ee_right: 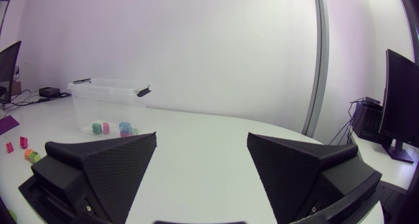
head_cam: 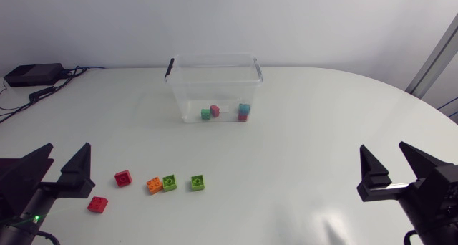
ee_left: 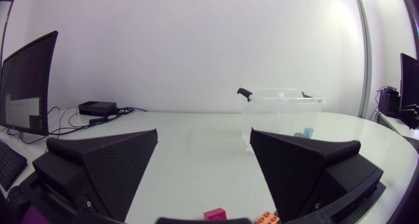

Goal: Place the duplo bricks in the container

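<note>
Left end effector (head_cam: 68,157) and right end effector (head_cam: 383,157) sit at the near table (head_cam: 300,152) edge, both spread wide, gripping nothing. Five duplo bricks lie loose ahead of the left one: a red brick (head_cam: 98,204), a second red brick (head_cam: 123,178), an orange brick (head_cam: 154,185) just beside a green brick (head_cam: 169,182), and a second green brick (head_cam: 197,182). Farther back, the clear container (head_cam: 187,87) holds at least three: a third green brick (head_cam: 206,114), a pink brick (head_cam: 215,109) and a teal brick (head_cam: 244,109).

Jaws: matte black, two broad wedge-shaped fingers (ee_left: 105,165) on each arm.
Left arm (head_cam: 25,191): black housing, small green light (head_cam: 36,218).
</note>
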Robot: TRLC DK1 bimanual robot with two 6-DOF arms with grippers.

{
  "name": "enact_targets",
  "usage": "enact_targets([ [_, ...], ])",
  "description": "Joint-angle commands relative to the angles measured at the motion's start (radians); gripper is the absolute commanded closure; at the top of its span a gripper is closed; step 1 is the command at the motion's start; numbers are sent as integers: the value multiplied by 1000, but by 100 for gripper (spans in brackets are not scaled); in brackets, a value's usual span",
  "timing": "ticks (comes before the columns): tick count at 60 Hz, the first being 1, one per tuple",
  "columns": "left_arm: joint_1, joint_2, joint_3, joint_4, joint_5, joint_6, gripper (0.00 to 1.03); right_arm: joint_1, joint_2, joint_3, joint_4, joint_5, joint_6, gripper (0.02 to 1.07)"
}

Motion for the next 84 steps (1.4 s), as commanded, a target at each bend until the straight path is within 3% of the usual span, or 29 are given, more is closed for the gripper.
enact_targets([
  [1, 5, -10, -12, -7, 1, -11, 5, 2, -6, -15, -12, 7, 8, 7],
  [39, 4, -10, -12, -7, 1, -11, 5, 16, -11, -13, 1, 5, 16, 7],
  [50, 4, -10, -12, -7, 1, -11, 5, 85, 3, 51, 1, 13, 35, 7],
  [70, -3, -10, -12, -7, 1, -11, 5, 350, 401, 257, 99, 183, 49, 7],
  [79, 7, -10, -12, -7, 1, -9, 5, 537, 591, 378, 51, 284, 72, 7],
  [84, 8, -9, -12, -9, 1, -7, 5, 603, 692, 439, -10, 289, 132, 7],
])
